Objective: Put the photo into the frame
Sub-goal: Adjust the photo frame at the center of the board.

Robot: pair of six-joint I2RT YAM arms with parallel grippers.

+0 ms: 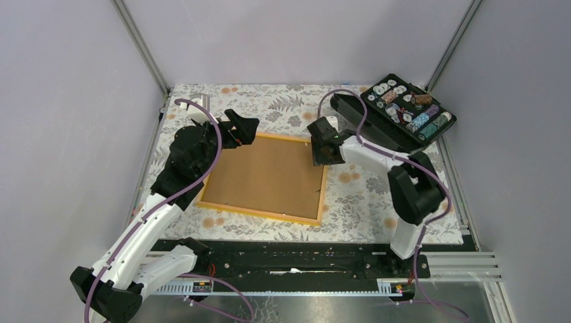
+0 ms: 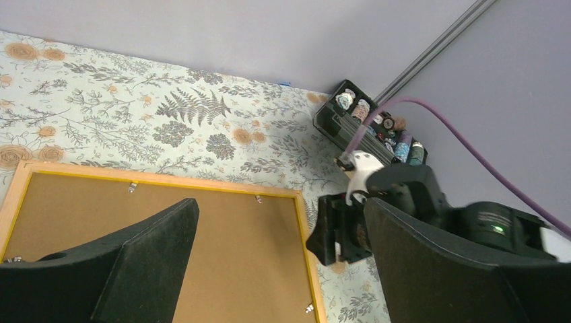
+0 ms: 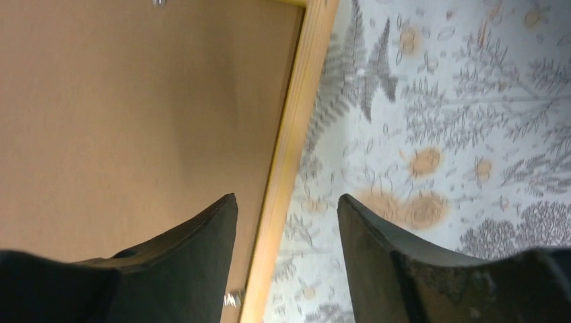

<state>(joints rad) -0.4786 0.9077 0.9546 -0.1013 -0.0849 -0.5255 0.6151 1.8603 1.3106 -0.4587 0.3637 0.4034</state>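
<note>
Four margins of tablecloth [image 1: 377, 195] are ringing the frame [image 1: 259, 212], its backing board [image 1: 266, 175] lying inside, brown side up. Left gripper [image 1: 244, 129] is hovering spread over the far-left corner; right gripper [image 3: 286, 198], spread, is straddling the right edge, as only its wrist view shows.

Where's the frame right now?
Top view: the frame lies flat mid-table on the floral cloth, left gripper over its far-left corner, right gripper at its far-right corner.

Plain pale lilac walls [image 1: 67, 101] enclose the table [image 1: 357, 215] on three sides, joined by aluminium corner posts [image 1: 143, 47]. A floral cloth [image 1: 283, 104] covers it under even light; black rails [image 1: 303, 259] line its near edge.
</note>
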